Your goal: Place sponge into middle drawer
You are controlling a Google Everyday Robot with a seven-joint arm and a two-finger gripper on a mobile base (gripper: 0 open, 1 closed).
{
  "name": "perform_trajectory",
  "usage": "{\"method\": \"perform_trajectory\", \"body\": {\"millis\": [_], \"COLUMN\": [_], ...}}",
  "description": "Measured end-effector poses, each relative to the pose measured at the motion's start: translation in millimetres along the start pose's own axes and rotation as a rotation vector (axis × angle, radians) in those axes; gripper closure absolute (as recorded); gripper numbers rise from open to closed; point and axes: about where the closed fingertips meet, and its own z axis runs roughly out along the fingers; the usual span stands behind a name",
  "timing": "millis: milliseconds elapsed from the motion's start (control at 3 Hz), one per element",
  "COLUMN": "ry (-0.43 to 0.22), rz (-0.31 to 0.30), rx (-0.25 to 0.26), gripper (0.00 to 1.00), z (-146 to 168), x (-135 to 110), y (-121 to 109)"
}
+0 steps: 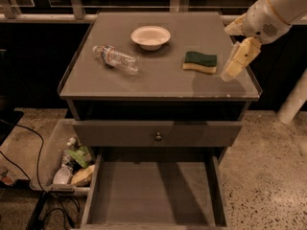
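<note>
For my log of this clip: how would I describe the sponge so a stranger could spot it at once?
Start at the grey cabinet's top. On its right part, just left of the gripper at the right edge, lies the sponge. Unlike the round white bowl and the clear plastic bottle, it is a flat rectangle, dark green over pale yellow.

The counter [163,83] carries one sponge [200,62], one white bowl [150,37] and one plastic bottle [115,59]. Under the counter are two drawers: one knobbed drawer front [156,134] and one middle drawer [152,195]. One bin [50,152] stands left of the counter. One gripper [230,72] hangs over the counter's right edge.
</note>
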Motion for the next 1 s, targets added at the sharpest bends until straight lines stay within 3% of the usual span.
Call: {"method": "perform_trajectory", "body": {"millis": [333, 1000], "ry": [-0.046, -0.142], "rz": [0.046, 0.137], "rx": [-0.013, -0.055], "gripper": [0.00, 0.00], "z": [24.7, 68.7], "x": [7.8, 27.9], "y": [-29.9, -66.4]}}
